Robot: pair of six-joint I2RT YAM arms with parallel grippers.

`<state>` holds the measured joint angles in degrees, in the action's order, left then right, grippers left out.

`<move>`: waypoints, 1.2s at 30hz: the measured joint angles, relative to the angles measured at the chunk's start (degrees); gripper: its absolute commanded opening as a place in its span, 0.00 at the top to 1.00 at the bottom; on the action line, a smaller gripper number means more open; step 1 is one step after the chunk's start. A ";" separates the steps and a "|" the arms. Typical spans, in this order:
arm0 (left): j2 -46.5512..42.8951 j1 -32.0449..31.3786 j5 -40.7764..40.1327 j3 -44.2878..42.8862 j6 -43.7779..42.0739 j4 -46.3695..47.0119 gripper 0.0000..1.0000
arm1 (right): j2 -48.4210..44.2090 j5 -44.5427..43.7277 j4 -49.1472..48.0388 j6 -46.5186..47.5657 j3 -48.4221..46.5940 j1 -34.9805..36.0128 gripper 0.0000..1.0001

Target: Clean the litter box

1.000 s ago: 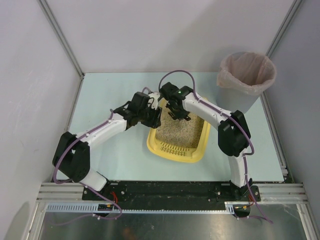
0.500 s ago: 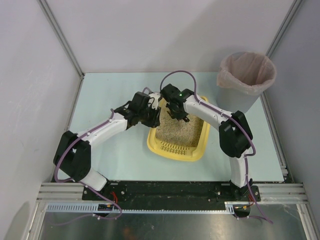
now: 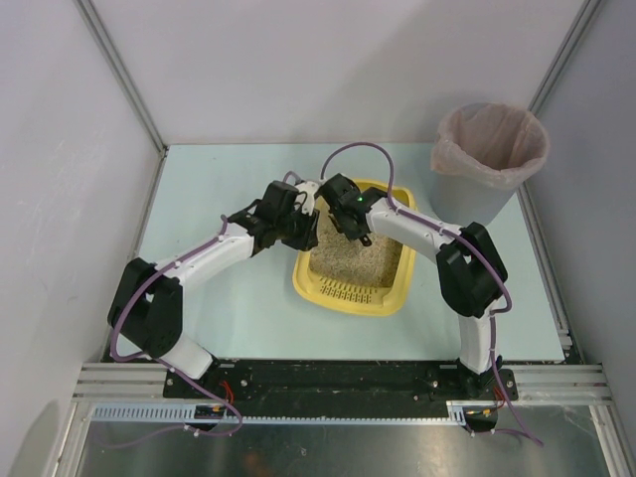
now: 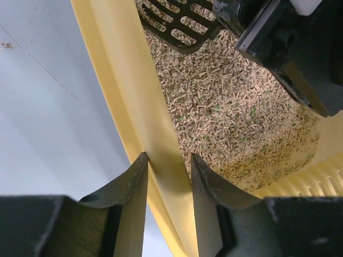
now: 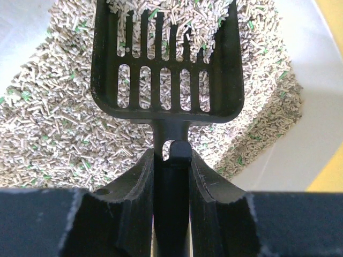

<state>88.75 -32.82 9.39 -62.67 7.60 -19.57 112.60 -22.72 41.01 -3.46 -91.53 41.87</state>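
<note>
The yellow litter box (image 3: 397, 288) lies mid-table, its slotted rim at the near end, with beige litter (image 3: 356, 260) inside. My left gripper (image 3: 304, 233) is shut on the box's left wall (image 4: 161, 160), one finger outside and one inside. My right gripper (image 3: 350, 221) is shut on the handle of the black slotted scoop (image 5: 166, 64). The scoop's blade lies in the litter at the far left part of the box and holds some pellets. The scoop (image 4: 179, 24) also shows at the top of the left wrist view.
A grey round bin (image 3: 489, 159) with a pinkish liner stands at the far right corner of the table. Grey walls enclose the table on three sides. The pale blue tabletop (image 3: 219, 298) lies bare left of the box.
My right gripper with the scoop has tilted and dipped slightly. The left gripper has closed on the wall.
</note>
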 measured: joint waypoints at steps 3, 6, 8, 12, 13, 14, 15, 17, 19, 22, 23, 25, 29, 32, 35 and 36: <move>0.13 0.04 -0.15 -0.02 0.02 0.39 0.63 | 0.00 -0.15 -1.09 -1.16 0.24 0.00 1.00; 0.22 0.09 -0.17 -0.02 0.02 0.66 0.62 | 0.00 -0.31 -1.88 -2.93 0.35 0.00 1.00; 0.28 0.13 -0.17 -0.02 0.07 0.83 0.63 | 0.00 -0.39 -2.45 -4.48 0.35 0.00 1.00; 0.42 0.22 -0.26 -0.07 0.13 1.07 0.63 | 0.00 -0.59 -3.78 -7.48 0.35 0.00 1.00; 0.44 0.24 -0.28 -0.11 0.11 1.16 0.63 | 0.00 -0.72 -4.15 -8.17 0.42 0.00 1.00; 0.50 0.28 -0.33 -0.13 0.11 1.27 0.63 | 0.02 -0.85 -4.52 -8.85 0.48 0.00 1.00; 0.52 0.28 -0.39 -0.13 0.11 1.40 0.63 | 0.04 -0.98 -4.90 -9.42 0.55 0.00 1.00; 0.52 0.33 -0.46 -0.13 0.11 1.46 0.63 | 0.09 -1.49 -5.42 -10.19 0.61 0.00 1.00; 0.52 0.37 -0.55 -0.13 0.07 1.51 0.63 | 0.13 -2.08 -6.29 -10.97 0.74 0.00 1.00; 0.52 0.39 -0.70 -0.13 0.04 1.55 0.63 | 0.13 -3.02 -7.87 -11.80 1.18 0.00 1.00; 0.52 0.39 -0.76 -0.13 0.04 1.57 0.63 | 0.13 -3.34 -8.41 -12.02 1.49 0.00 1.00; 0.52 0.39 -0.85 -0.13 -0.02 1.60 0.63 | 0.13 -4.00 -10.08 -12.52 2.56 0.04 1.00; 0.59 0.39 -1.01 -0.15 -0.02 1.64 0.62 | 0.13 -4.94 -12.50 -13.09 4.11 0.07 1.00; 0.96 0.39 -1.20 -0.57 -0.02 1.64 0.62 | 0.24 -5.46 -13.51 -13.49 4.46 0.07 1.00; 1.49 0.39 -1.38 -1.16 0.00 1.55 0.62 | 0.39 -5.92 -14.51 -13.66 4.87 0.07 1.00; 1.64 0.39 -1.53 -1.40 0.04 1.44 0.62 | 0.39 -5.99 -14.84 -13.68 5.01 0.07 1.00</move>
<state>90.39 -32.42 7.86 -64.07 7.64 -18.13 112.99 -28.71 26.17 -17.15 -86.52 41.93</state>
